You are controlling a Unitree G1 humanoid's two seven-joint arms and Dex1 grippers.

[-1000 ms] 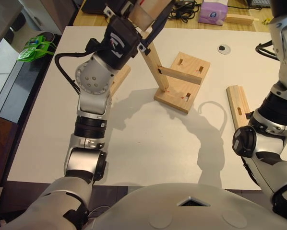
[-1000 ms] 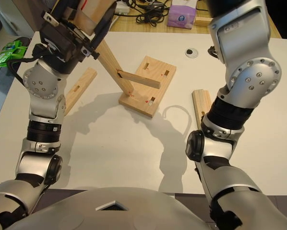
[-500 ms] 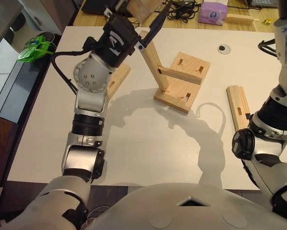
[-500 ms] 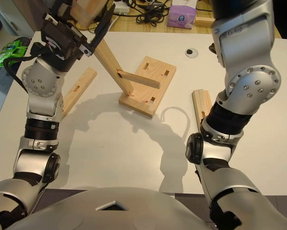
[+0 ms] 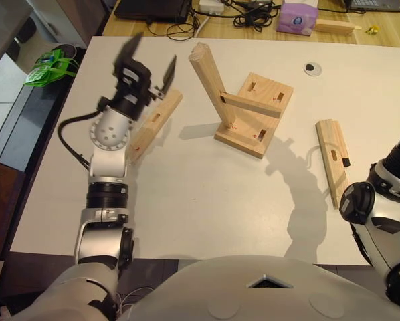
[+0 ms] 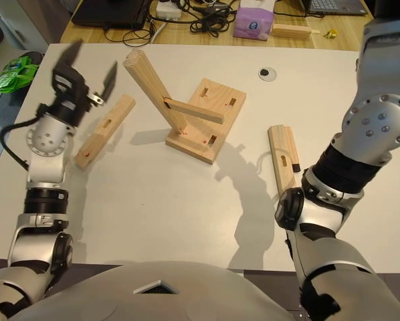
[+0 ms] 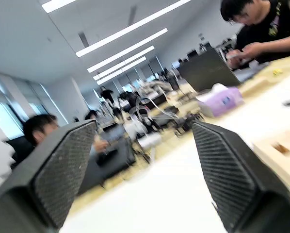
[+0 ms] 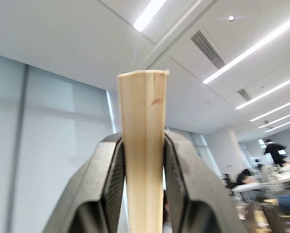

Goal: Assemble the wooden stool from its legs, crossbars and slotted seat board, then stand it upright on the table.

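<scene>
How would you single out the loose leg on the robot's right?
On the white table, find the seat board carrying the slanted leg. To the robot's right of it a loose leg lies flat. Unlike the other flat leg, it has a small black mark on its edge.

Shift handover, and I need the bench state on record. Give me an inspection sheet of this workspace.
Surface: white table, no spills seen.
Job's things: seat board lying flat, one leg standing tilted in it with a crossbar in its side; left loose leg and right loose leg lying flat.
Clutter: tissue box, wood offcut, round black cap.
Grippers: left tool open beside the left loose leg; right tool shut on a wooden piece.
Cables: tangled cables on the far desk.
Surroundings: green bag on the floor.
</scene>
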